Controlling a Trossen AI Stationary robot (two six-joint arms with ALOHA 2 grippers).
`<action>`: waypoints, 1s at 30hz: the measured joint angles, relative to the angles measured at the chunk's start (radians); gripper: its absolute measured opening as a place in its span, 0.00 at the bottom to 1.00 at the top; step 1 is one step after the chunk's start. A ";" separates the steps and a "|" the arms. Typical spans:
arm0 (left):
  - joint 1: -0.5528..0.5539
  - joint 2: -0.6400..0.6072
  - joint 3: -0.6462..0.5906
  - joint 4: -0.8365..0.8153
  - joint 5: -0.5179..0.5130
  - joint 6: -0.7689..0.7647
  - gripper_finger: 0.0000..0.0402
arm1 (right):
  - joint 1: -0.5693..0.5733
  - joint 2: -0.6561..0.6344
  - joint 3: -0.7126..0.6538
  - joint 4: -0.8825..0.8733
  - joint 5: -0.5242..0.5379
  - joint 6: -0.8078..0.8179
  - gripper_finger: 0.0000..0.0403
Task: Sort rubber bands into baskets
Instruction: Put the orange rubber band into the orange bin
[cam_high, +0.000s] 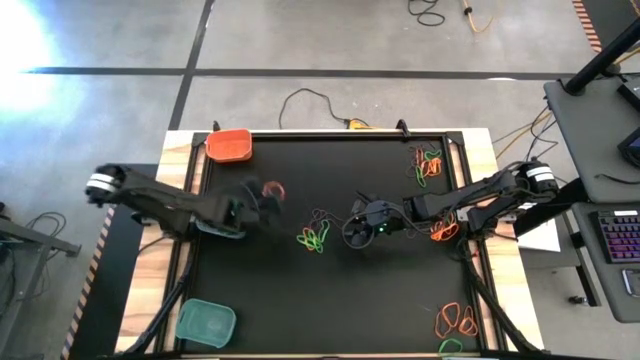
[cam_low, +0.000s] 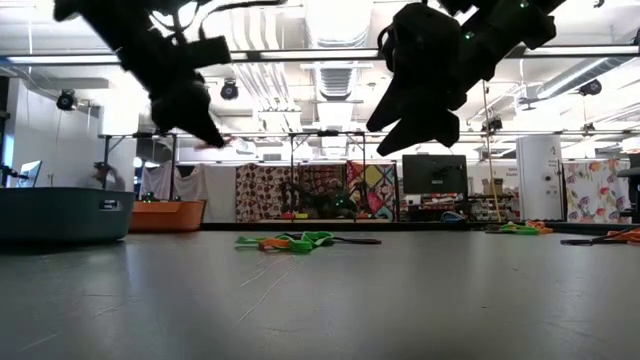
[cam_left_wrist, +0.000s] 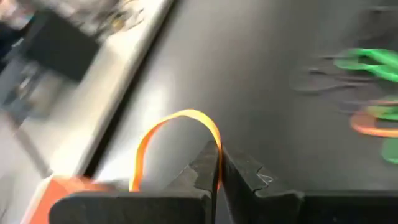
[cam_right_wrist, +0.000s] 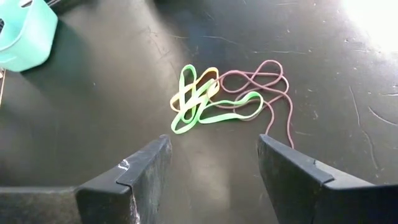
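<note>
My left gripper (cam_high: 266, 200) (cam_left_wrist: 219, 154) is above the left part of the black mat (cam_high: 330, 290), shut on one orange rubber band (cam_left_wrist: 177, 124) (cam_high: 273, 189). My right gripper (cam_high: 352, 232) (cam_right_wrist: 214, 158) hangs open above the mat's middle. It is just right of a tangle of green, orange and dark rubber bands (cam_high: 315, 238) (cam_right_wrist: 217, 99) (cam_low: 300, 240) lying flat on the mat. An orange basket (cam_high: 229, 145) (cam_left_wrist: 68, 190) stands at the far left corner. A teal basket (cam_high: 206, 322) (cam_right_wrist: 25, 31) (cam_low: 60, 215) stands at the near left corner. My left gripper pinches the orange band at one spot of its loop (cam_left_wrist: 218, 163) between its two shut fingers. The fingers slant downward from the table's left side. The rest of the loop arches out beyond the fingertips, lifted clear of the mat.
More rubber bands lie along the mat's right side: a pile at the far right (cam_high: 428, 165), one under the right arm (cam_high: 443, 232) and one at the near right (cam_high: 455, 320). Cables (cam_high: 310, 100) trail on the floor beyond the far edge.
</note>
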 joint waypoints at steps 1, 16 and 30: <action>0.047 -0.026 0.000 -0.031 0.001 0.002 0.00 | 0.000 0.001 0.000 -0.001 0.000 0.000 0.57; 0.917 -0.028 0.021 -0.037 0.317 0.172 0.00 | 0.014 0.023 0.000 0.012 0.000 0.033 0.57; 1.120 0.317 0.163 -0.077 0.417 0.244 0.00 | 0.015 0.113 0.000 0.015 -0.009 0.136 0.57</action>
